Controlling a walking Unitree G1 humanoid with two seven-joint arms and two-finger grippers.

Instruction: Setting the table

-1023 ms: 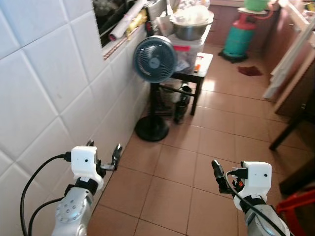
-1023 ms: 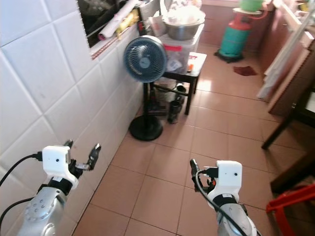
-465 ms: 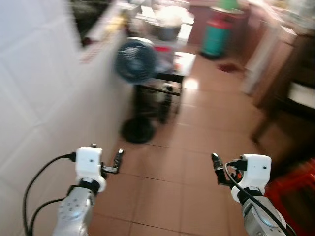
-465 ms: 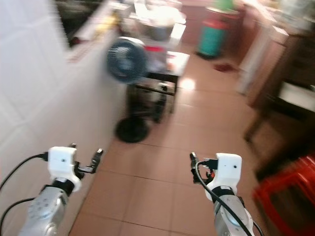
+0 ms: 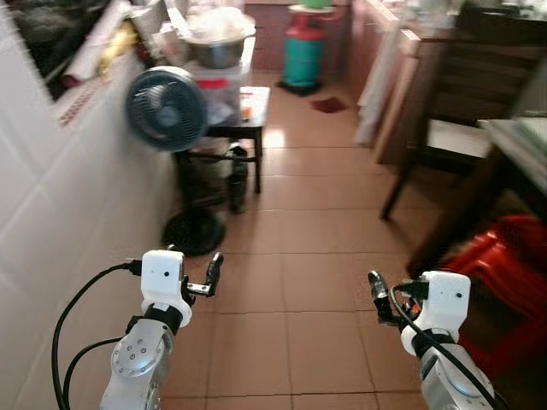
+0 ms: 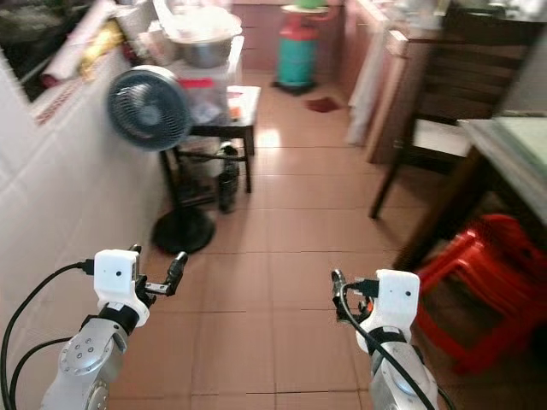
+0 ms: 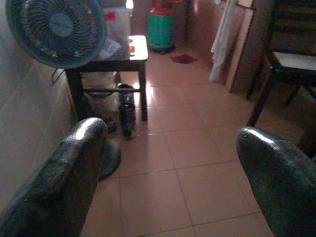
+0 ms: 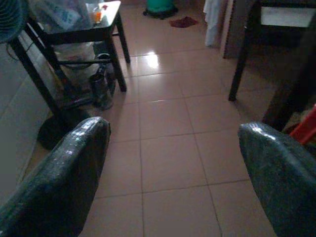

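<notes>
Heaping metal bowl [image 5: 219, 47], green gas cylinder [image 5: 304, 55]

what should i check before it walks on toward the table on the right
1. Left gripper empty: ok, fingers open with only floor between them in the left wrist view.
2. Right gripper empty: ok, fingers open, nothing held.
3. Tiled floor straight ahead free of obstacles: ok.
4. Red stools low on the right, beside the dark table: not ok, they sit close to the path.
5. Standing fan and its round base along the left wall: ok, off to the side.
6. Anything to set on the table: cannot tell, the tabletop is mostly cut off.
</notes>
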